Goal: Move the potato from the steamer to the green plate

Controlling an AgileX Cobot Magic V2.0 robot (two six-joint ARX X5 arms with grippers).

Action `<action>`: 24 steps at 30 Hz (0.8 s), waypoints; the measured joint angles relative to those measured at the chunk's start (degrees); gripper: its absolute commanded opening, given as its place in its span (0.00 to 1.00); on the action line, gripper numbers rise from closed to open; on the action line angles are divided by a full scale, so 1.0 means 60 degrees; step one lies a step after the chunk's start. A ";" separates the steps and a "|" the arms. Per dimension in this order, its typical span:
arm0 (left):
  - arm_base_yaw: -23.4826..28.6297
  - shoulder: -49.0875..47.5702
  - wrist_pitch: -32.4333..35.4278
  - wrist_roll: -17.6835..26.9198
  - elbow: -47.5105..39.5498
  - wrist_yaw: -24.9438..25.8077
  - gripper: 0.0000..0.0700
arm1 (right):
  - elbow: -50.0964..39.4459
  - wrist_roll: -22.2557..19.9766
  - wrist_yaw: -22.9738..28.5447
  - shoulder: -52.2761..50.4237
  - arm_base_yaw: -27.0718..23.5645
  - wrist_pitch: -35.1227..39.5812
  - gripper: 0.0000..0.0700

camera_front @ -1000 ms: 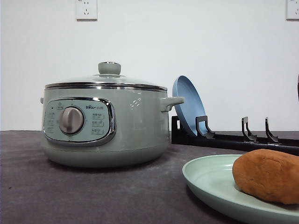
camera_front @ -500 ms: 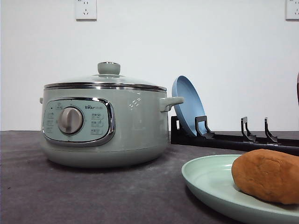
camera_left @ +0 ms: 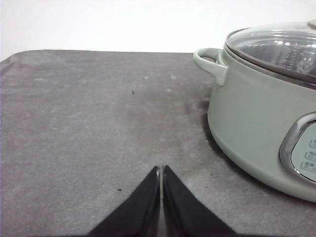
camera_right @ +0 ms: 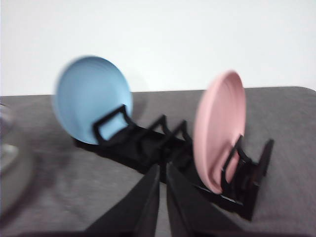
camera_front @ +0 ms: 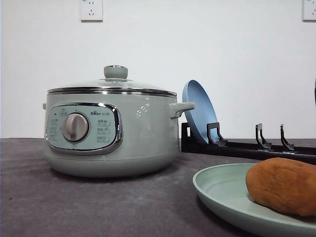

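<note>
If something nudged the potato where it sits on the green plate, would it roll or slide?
Probably neither, easily. The potato is oblong and lumpy, so it would likely rock rather than roll freely. Its matte, rough skin suggests decent grip. The green plate has a raised rim that should stop a short slide.

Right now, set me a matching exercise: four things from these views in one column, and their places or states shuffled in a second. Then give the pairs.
Things:
1. potato
2. steamer
3. blue plate
4. left gripper

Places or states:
A. standing on edge in the black rack
B. shut, above bare table
C. lying on the green plate
D. closed with its glass lid on

Pairs: 1-C, 2-D, 3-A, 4-B
</note>
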 measured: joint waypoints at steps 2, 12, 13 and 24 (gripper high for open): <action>0.0000 0.0000 -0.0003 0.0000 0.0000 0.0000 0.00 | -0.0923 -0.0088 0.0024 -0.0219 -0.0236 0.0748 0.02; 0.0000 0.0000 -0.0003 0.0000 0.0000 0.0003 0.00 | -0.3009 -0.0569 0.0022 -0.1204 -0.0719 0.1462 0.02; 0.0000 0.0000 -0.0001 0.0000 0.0000 0.0003 0.00 | -0.3056 -0.0621 0.0022 -0.1282 -0.0721 0.1471 0.02; 0.0000 0.0000 -0.0004 0.0000 0.0000 0.0000 0.00 | -0.3149 -0.0960 0.0058 -0.1607 -0.0721 0.0854 0.02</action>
